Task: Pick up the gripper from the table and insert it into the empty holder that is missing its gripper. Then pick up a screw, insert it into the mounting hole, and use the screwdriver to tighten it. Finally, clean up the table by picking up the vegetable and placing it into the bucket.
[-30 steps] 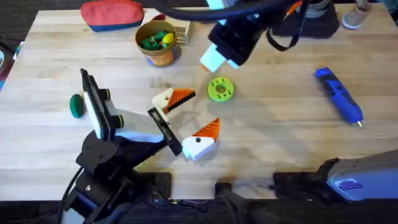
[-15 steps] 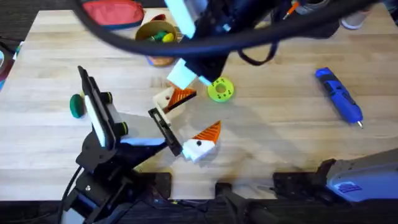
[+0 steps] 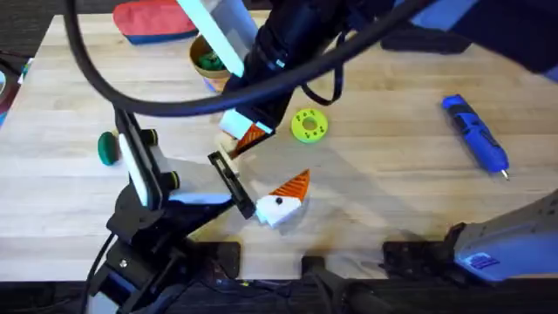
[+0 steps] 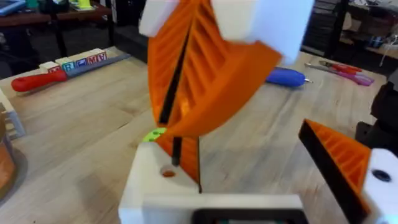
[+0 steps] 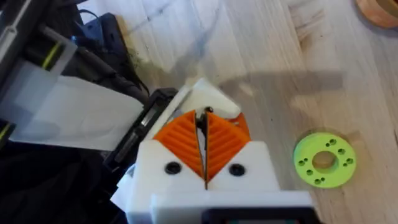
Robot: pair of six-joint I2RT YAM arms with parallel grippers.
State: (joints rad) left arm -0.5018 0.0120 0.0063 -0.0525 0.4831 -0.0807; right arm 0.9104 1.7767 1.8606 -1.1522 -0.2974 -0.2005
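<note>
Overhead: wooden worktop (image 3: 392,201) is carrying everything. Right arm (image 3: 296,35) is reaching across the middle, large and dark under the camera. Left arm (image 3: 148,218) is lying low at the near left.

Left gripper (image 3: 272,161) is sitting wide open, with its two white-and-orange fingers well apart on a black rail. Right gripper (image 3: 247,128) is hanging just over the farther of those fingers. In the right wrist view its orange ribbed pads (image 5: 183,140) are pressing together with a thin dark seam. Can't tell if anything is lying in that seam.

Red zip pouch (image 3: 153,19) is lying at the far left edge. Blue screwdriver (image 3: 475,135) is lying flat at the right, well apart from both grippers. Bucket (image 3: 205,65) is standing beside the pouch, half hidden by the right arm, with green pieces showing inside. Lime-green disc (image 3: 309,125) is lying just right of the right gripper.

White holder (image 3: 230,131) is sitting under the right gripper, and the orange fin (image 3: 255,134) is resting against it. Dark green vegetable (image 3: 107,148) is lying on the worktop at the left, beside the left arm.
</note>
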